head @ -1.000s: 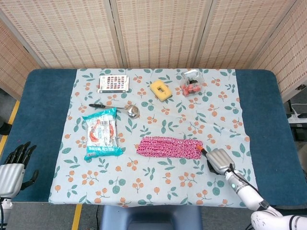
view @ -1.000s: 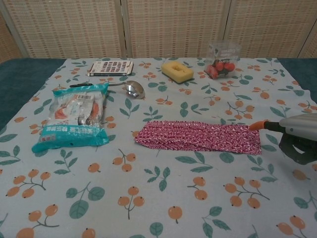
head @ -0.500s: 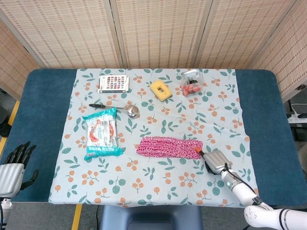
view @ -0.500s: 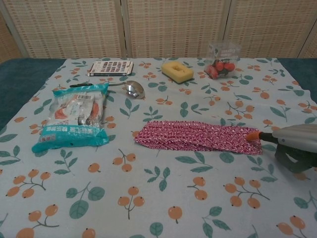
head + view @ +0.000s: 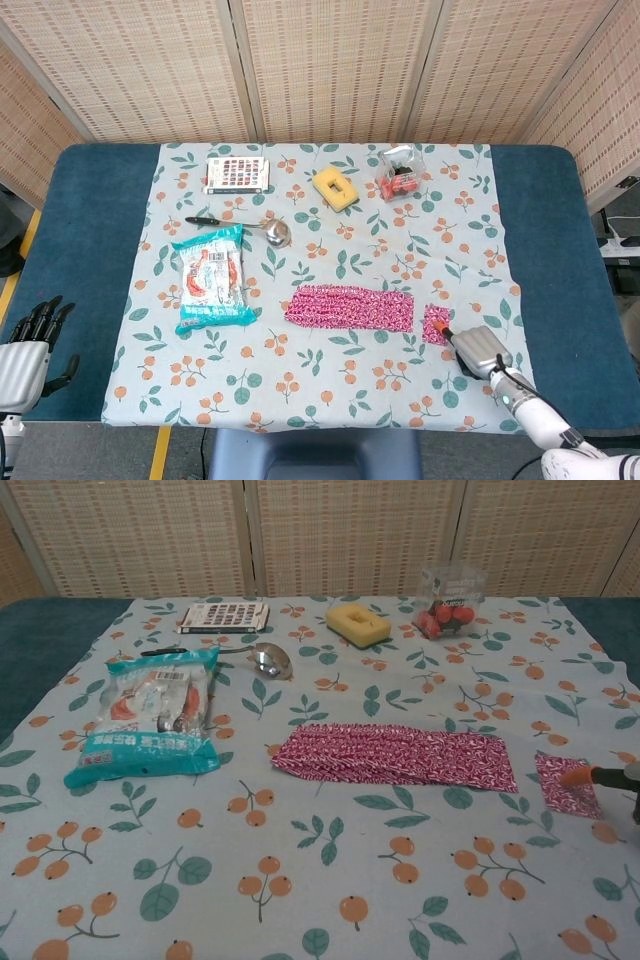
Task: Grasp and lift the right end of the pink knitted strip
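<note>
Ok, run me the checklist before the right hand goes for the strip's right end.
1. Right end lifted: not ok. The pink knitted strip lies flat on the tablecloth.
2. Right hand on the strip: not ok. The right hand sits right of it, its orange fingertip at a small pink piece.
3. Pink piece joined to the strip: not ok. Cloth shows between them.
4. Right hand's fingers apart for a grasp: cannot tell. Only its back shows.
5. Way to the strip's end: ok. Only the pink piece lies between.
6. Left hand out of the way: ok. The left hand holds nothing at the table's left edge.
</note>
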Available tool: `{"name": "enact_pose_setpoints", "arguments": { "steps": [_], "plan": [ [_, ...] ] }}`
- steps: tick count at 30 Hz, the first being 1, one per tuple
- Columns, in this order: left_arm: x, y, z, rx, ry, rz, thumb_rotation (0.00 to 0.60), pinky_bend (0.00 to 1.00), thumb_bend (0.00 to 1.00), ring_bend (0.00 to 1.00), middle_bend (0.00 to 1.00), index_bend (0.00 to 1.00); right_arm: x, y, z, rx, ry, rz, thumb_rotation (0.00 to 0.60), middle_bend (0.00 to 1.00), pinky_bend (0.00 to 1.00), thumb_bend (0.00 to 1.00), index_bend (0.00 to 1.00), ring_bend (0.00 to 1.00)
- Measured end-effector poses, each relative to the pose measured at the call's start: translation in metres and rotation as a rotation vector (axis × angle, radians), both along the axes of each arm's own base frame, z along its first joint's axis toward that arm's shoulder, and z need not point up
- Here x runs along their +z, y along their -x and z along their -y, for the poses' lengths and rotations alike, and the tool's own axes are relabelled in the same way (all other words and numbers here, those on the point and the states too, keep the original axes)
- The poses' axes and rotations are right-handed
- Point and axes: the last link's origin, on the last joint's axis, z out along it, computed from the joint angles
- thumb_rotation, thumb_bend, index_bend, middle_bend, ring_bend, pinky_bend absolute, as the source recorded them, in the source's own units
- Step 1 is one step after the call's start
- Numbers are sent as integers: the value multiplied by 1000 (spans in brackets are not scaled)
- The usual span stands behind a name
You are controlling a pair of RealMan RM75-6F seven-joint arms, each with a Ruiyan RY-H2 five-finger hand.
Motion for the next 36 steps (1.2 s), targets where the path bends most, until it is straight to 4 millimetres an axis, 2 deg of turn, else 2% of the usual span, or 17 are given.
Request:
{"name": "enact_pose_setpoints", "arguments": {
  "steps": [7, 12, 16, 20, 29, 36],
  "plan": [
    [0, -1, 0, 0, -1, 0, 600, 166, 401, 0, 0, 78, 17, 7, -17, -5, -6, -24, 600, 731, 817, 867, 196, 835],
    [-1, 0, 0, 0, 4, -5, 600, 166, 401, 0, 0, 78, 20, -7, -19, 23, 12, 38, 600, 731, 817, 867, 196, 835],
    [-3, 1, -2, 8, 10, -9, 600, 166, 401, 0, 0, 79, 21, -23, -11, 63, 40, 105, 600, 731, 817, 867, 196, 835],
    [-2, 1, -2, 8, 9, -8, 600, 166, 401, 0, 0, 79, 12, -35, 3, 88, 68, 145, 600, 731, 817, 867, 185, 835],
    [-3, 1, -2, 8, 16, -11, 600, 166, 401, 0, 0, 79, -23, -43, 33, 41, 41, 156, 600, 731, 817, 867, 177, 835],
    [-3, 1, -3, 9, 18, -10, 600, 167, 402, 0, 0, 79, -40, -55, 46, 45, 23, 147, 600, 731, 817, 868, 180, 835]
  ]
}}
